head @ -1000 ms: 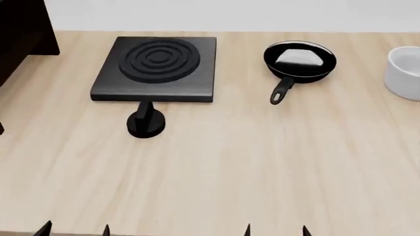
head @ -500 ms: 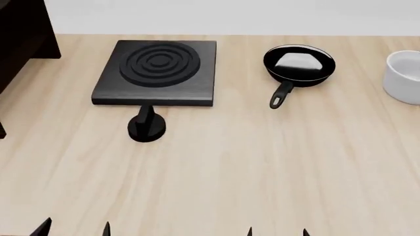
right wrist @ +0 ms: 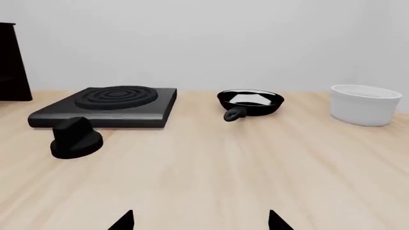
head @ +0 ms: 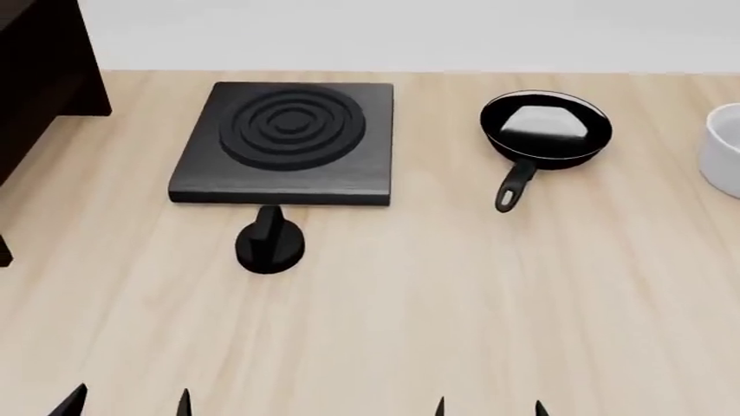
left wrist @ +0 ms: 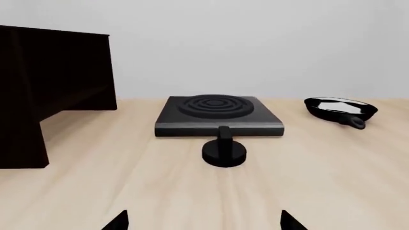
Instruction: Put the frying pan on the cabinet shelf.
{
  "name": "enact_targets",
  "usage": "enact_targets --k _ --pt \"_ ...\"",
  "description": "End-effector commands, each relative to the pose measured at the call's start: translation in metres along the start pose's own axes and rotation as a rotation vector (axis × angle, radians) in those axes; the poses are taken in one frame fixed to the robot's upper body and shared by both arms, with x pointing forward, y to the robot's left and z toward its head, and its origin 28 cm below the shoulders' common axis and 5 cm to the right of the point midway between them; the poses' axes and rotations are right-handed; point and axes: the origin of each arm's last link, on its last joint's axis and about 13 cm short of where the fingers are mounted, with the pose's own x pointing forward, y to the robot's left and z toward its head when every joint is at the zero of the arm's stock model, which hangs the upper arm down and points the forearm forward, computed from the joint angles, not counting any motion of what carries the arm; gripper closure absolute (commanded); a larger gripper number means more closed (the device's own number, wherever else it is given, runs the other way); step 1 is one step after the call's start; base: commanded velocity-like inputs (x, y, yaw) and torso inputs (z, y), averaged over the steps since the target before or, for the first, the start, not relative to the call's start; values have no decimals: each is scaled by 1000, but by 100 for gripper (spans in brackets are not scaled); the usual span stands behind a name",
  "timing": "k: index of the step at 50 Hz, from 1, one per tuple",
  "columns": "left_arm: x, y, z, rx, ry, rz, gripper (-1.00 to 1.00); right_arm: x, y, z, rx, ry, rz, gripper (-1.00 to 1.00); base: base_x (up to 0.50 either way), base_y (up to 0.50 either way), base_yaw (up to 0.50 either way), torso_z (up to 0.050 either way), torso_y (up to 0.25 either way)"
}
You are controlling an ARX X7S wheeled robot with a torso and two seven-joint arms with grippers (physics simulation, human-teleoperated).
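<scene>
The frying pan (head: pixel 545 130) is small, round and glossy black, with a pale sheen inside. It rests on the wooden table at the back right, its short handle (head: pixel 514 188) pointing toward me. It also shows in both wrist views (left wrist: pixel 340 109) (right wrist: pixel 250 102). The cabinet shelf (head: pixel 41 61) of near-black boards stands at the far left (left wrist: pixel 54 81). Only the tips of my left gripper (head: pixel 127 404) and right gripper (head: pixel 490 407) show at the near edge. Both are open, empty and far from the pan (left wrist: pixel 203 221) (right wrist: pixel 200 221).
A square black hob plate (head: pixel 287 141) with grey rings lies between the cabinet and the pan. A small round black knob (head: pixel 269 243) stands just in front of it. A white bowl (head: pixel 723 158) sits at the right edge (right wrist: pixel 365 103).
The head view has shifted: hob plate, knob and pan all sit lower and slightly further right in the picture than before. Nothing on the table has moved relative to the rest.
</scene>
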Motion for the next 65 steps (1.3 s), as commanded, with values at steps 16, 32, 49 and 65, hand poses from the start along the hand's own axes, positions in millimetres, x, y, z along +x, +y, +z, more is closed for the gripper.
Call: enact_targets --k 16,32,49,65 --pt "0 0 -1 -3 2 -1 -100 0 0 -1 -27 0 -5 -100 334 132 0 0 0" --pt "0 0 2 -6 0 1 -100 1 0 -6 -50 11 -1 -100 436 97 0 0 0" --pt "0 0 2 -6 5 -1 -100 -8 3 16 -57 2 -13 -100 500 65 0 0 0" --pt "0 -1 2 -9 12 7 -100 -4 1 12 -48 -1 -6 -100 500 0 0 0 1"
